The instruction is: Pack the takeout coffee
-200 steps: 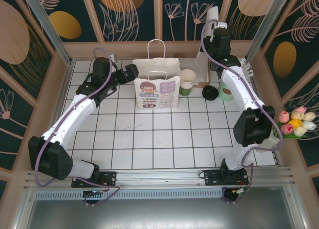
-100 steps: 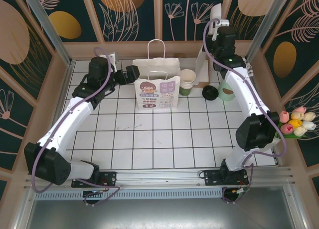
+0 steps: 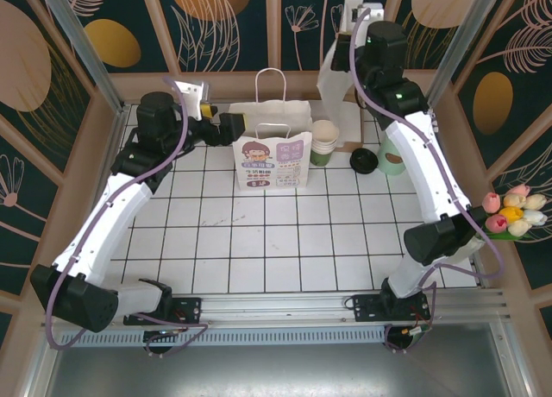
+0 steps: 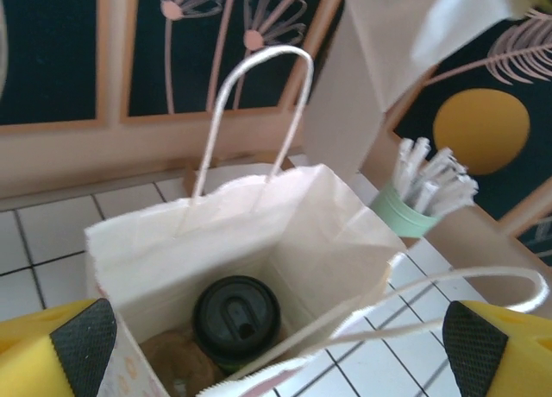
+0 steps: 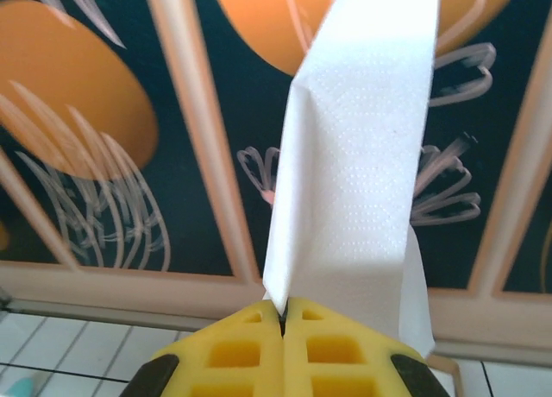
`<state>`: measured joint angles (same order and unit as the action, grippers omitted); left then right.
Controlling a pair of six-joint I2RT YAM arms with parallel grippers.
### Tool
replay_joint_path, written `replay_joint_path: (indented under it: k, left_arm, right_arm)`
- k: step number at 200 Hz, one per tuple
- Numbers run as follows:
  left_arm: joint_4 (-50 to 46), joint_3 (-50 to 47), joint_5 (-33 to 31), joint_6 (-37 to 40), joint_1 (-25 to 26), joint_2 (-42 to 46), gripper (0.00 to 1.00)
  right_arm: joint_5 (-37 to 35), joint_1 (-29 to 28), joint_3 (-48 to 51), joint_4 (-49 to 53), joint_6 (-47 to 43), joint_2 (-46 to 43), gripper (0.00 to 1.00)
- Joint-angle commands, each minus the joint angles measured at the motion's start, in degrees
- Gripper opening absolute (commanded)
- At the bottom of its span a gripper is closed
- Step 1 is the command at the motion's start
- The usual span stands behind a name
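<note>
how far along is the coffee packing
Done: the lidded coffee cup sits inside the white paper bag. In hand: the right gripper pinches a white napkin, held high. Remaining: probably dropping that napkin in; the left gripper hangs open over the bag.

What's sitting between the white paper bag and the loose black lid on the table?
A stack of green cups stands between the bag and the lid, as the top camera shows.

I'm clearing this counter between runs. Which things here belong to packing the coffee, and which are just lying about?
Part of the job:
takeout coffee, already inside the white paper bag; white napkin, pinched in the right arm's shut jaws.

Lying about:
stack of lidless cups; loose black lid; mint cup of wrapped straws; tulips.
</note>
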<state>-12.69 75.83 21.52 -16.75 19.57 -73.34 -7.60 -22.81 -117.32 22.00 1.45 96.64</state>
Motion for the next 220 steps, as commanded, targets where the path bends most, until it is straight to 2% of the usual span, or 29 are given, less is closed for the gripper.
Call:
replay_joint_path:
  k: [1, 14, 22, 29, 55, 69, 117, 138, 177, 220]
  left_arm:
    - [-0.93, 3.53, -10.93, -1.57, 0.12, -0.86, 0.99]
    - [-4.00, 5.59, -16.62, -4.99, 0.11, -2.46, 0.99]
    - [-4.95, 6.62, -16.59, -6.84, 0.04, -3.38, 0.99]
    - [-4.35, 6.87, -13.16, -7.84, 0.03, -3.72, 0.99]
    - [4.23, 5.83, 5.99, -11.64, 0.05, -3.72, 0.99]
    - [6.92, 5.43, 11.01, -13.30, 0.10, -3.75, 0.99]
    - [7.58, 3.86, 11.84, -15.26, 0.03, -3.30, 0.99]
    - [9.94, 1.70, 13.07, -16.59, 0.03, -2.17, 0.99]
    - [10.21, -1.20, 13.07, -17.18, 0.03, -1.46, 0.99]
    - [6.50, -0.71, 11.27, -16.05, 0.03, -5.31, 0.99]
  right_arm:
    - [-1.33, -3.30, -5.85, 1.62, -4.02, -2.70, 0.00]
    - [1.11, -4.56, -7.94, 2.37, -5.93, -3.32, 0.00]
    - [3.20, -4.83, -8.80, 2.56, -6.46, -3.80, 0.00]
    - [4.51, -4.89, -9.35, 2.60, -6.78, -4.20, 0.00]
    - [8.00, -4.90, -9.81, 2.95, -7.24, -5.82, 0.00]
    - [12.10, -4.90, -9.57, 3.71, -6.12, -6.29, 0.00]
    - [27.34, -4.97, -3.44, 3.01, -2.60, -6.56, 0.00]
    - [27.04, -4.84, 2.55, 1.82, -1.80, -7.80, 0.00]
    - [23.40, -3.58, 19.93, -4.85, 2.22, -11.29, 0.00]
    - [23.83, -3.58, 24.94, -7.17, 3.91, -10.27, 0.00]
